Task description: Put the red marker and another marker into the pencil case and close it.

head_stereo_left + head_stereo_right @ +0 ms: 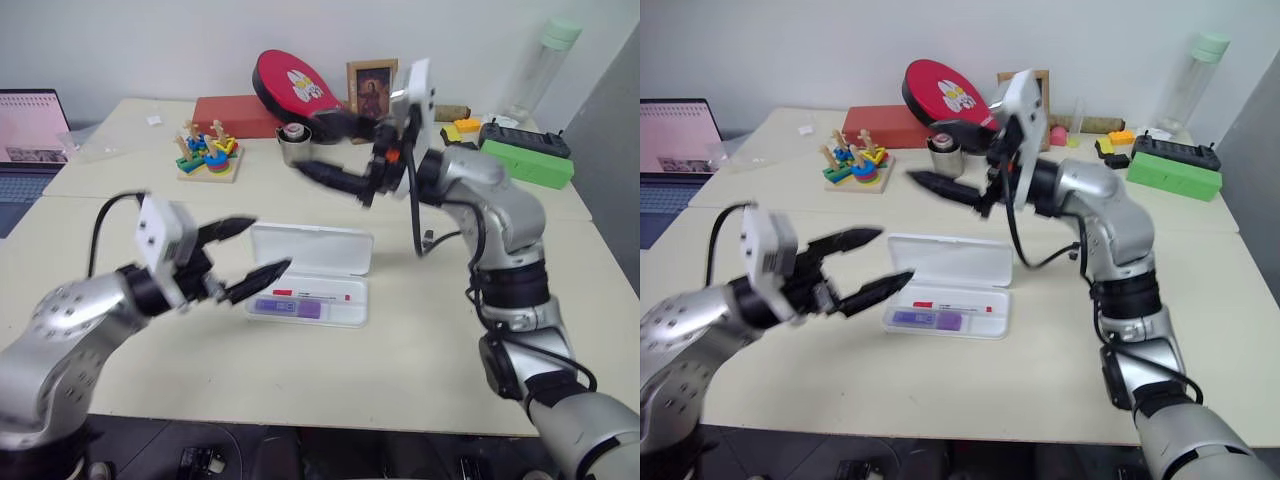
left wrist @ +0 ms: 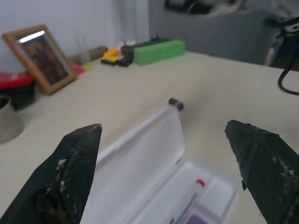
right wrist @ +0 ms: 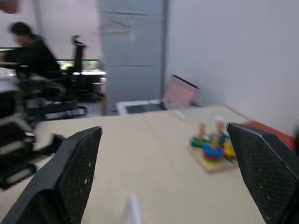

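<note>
Pencil case [image 1: 312,270] is lying open on the cream table [image 1: 420,380], its lid standing up along the far edge, and inside the tray the red marker [image 1: 312,295] is resting just behind the purple marker [image 1: 288,308], the two lying side by side lengthwise. Working outward from the left gripper [image 1: 250,248], its two black fingers are spread wide apart with nothing between them, hovering just beside the case at its nine o'clock side, tips pointing toward the tray. Across the case, toward one o'clock, the right gripper [image 1: 338,150] is hanging high above the table with its fingers likewise splayed and empty, aimed toward the robot's left. Beyond it, at twelve o'clock, a small metal cup [image 1: 293,145] is sitting near a red box [image 1: 235,115] and a red round pouch [image 1: 290,82], with a framed picture [image 1: 371,87] beside them. A colourful stacking toy [image 1: 208,152] is standing at eleven o'clock, a laptop [image 1: 28,135] at ten, and a green box [image 1: 528,163] at two.
</note>
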You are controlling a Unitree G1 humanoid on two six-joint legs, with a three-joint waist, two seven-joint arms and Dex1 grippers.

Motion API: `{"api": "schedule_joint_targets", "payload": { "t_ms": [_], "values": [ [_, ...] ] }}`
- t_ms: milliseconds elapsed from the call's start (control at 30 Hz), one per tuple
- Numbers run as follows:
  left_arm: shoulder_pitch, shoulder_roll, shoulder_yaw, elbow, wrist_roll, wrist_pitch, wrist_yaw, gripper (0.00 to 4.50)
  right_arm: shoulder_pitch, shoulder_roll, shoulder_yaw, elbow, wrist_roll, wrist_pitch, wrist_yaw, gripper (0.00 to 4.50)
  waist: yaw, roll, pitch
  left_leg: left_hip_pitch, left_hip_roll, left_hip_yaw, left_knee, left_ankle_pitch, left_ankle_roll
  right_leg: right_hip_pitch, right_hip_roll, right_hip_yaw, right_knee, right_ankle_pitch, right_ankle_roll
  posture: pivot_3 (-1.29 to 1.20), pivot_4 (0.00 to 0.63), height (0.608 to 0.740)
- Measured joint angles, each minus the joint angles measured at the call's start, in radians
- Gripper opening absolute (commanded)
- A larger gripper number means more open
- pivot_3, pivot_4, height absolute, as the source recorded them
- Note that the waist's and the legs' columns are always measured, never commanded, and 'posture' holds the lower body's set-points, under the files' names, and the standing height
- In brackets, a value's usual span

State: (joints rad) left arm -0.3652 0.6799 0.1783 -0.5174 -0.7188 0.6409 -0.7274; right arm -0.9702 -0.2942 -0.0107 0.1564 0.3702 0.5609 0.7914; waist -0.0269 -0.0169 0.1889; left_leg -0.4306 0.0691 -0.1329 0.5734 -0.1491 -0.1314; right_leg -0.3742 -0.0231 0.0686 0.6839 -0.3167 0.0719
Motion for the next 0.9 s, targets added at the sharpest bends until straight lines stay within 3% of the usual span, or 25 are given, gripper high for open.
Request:
{"api": "schedule_joint_targets", "payload": {
  "t_ms": [200, 300, 500, 600, 900],
  "values": [
    [-0.166, -0.085, -0.197, 0.165, 0.114, -0.059, -0.035, 4.5, 0.143, -0.05, -0.025, 0.077, -0.156, 0.128, -0.318, 4.46, -0.021, 0.001, 0.0, -0.002, 0.0, 0.003, -0.004, 0.0, 0.001, -0.003, -0.001, 0.003, -0.002, 0.0, -0.001, 0.0, 0.15, 0.74],
    [-0.206, -0.117, -0.221, 0.234, 0.138, -0.084, -0.06, 4.5, 0.232, -0.023, -0.026, 0.072, -0.208, 0.223, -0.45, 4.46, -0.036, 0.002, 0.001, -0.004, 0.0, 0.006, -0.006, 0.0, 0.001, -0.007, -0.001, 0.004, -0.002, -0.001, -0.002, 0.0, 0.15, 0.74],
    [-0.231, -0.129, -0.234, 0.278, 0.165, -0.112, -0.098, 4.5, 0.297, 0.027, -0.027, 0.044, -0.243, 0.271, -0.562, 4.46, -0.045, 0.003, 0.002, -0.003, 0.0, 0.005, -0.003, 0.0, 0.001, -0.005, -0.001, 0.003, 0.0, -0.001, -0.001, 0.0, 0.15, 0.74],
    [-0.234, -0.133, -0.234, 0.294, 0.172, -0.12, -0.113, 4.5, 0.311, 0.039, -0.024, 0.03, -0.251, 0.28, -0.584, 3.94, -0.045, 0.003, 0.002, -0.003, 0.0, 0.005, -0.001, 0.0, 0.001, -0.004, -0.001, 0.003, 0.002, -0.001, -0.001, 0.0, 0.15, 0.74],
    [-0.246, -0.136, -0.234, 0.298, 0.174, -0.123, -0.136, 4.5, 0.326, 0.04, -0.004, -0.016, -0.269, 0.314, -0.604, 1.8, -0.03, 0.003, 0.002, -0.002, 0.0, 0.005, -0.001, 0.0, 0.001, -0.003, -0.001, 0.003, 0.003, 0.0, 0.0, 0.0, 0.15, 0.74]
  ]
}}
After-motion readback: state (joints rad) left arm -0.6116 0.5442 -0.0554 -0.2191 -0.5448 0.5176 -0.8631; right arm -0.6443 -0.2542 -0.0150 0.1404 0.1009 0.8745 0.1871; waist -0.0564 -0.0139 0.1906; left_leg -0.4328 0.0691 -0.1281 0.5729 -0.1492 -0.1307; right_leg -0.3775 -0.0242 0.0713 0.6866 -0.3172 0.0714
